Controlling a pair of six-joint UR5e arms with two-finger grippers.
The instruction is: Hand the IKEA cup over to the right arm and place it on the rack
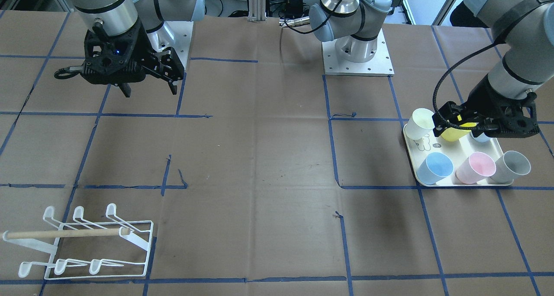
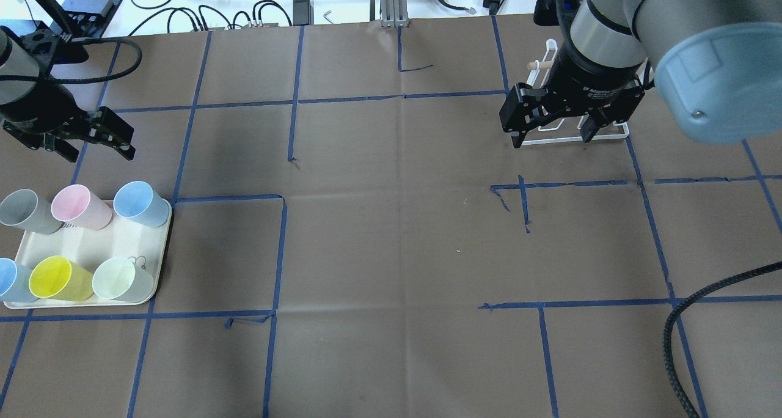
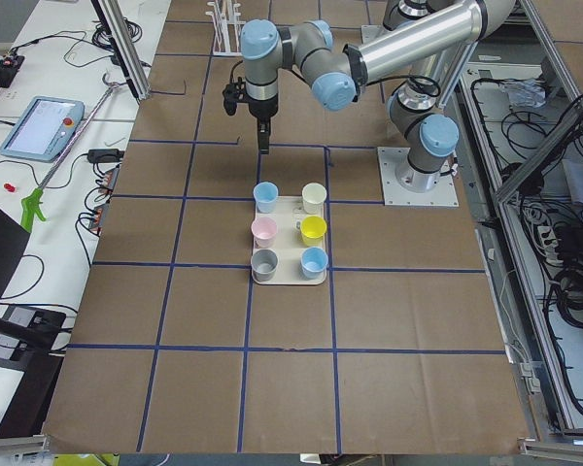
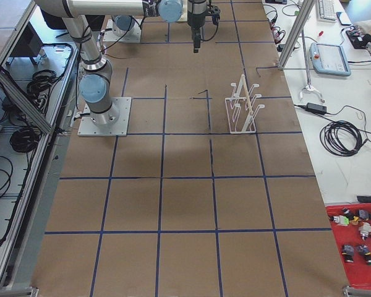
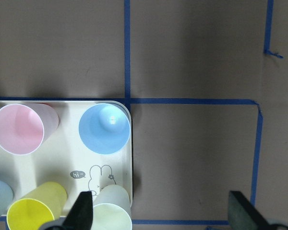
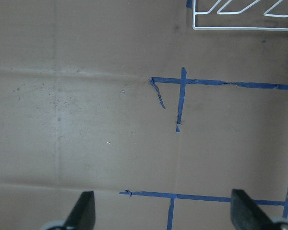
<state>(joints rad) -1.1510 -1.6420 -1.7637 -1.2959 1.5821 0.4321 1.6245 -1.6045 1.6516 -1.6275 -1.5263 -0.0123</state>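
Several plastic cups stand on a cream tray (image 2: pixel 98 247): grey (image 2: pixel 24 210), pink (image 2: pixel 76 206), blue (image 2: pixel 139 203), yellow (image 2: pixel 58 278), pale white (image 2: pixel 121 279) and one more blue at the edge. My left gripper (image 2: pixel 101 155) hangs open and empty above the tray. In the left wrist view its fingers (image 5: pixel 82 211) spread over the pale cup (image 5: pixel 113 206) and the tray's corner. My right gripper (image 2: pixel 553 140) is open and empty, high over the table near the white wire rack (image 2: pixel 602 134). The rack (image 1: pixel 86 244) holds no cup.
The table is brown paper with a blue tape grid. The arm bases (image 1: pixel 357 49) are bolted at the robot's side. Cables and tools lie beyond the far edge (image 2: pixel 244 8). The rack's edge shows in the right wrist view (image 6: pixel 240 14).
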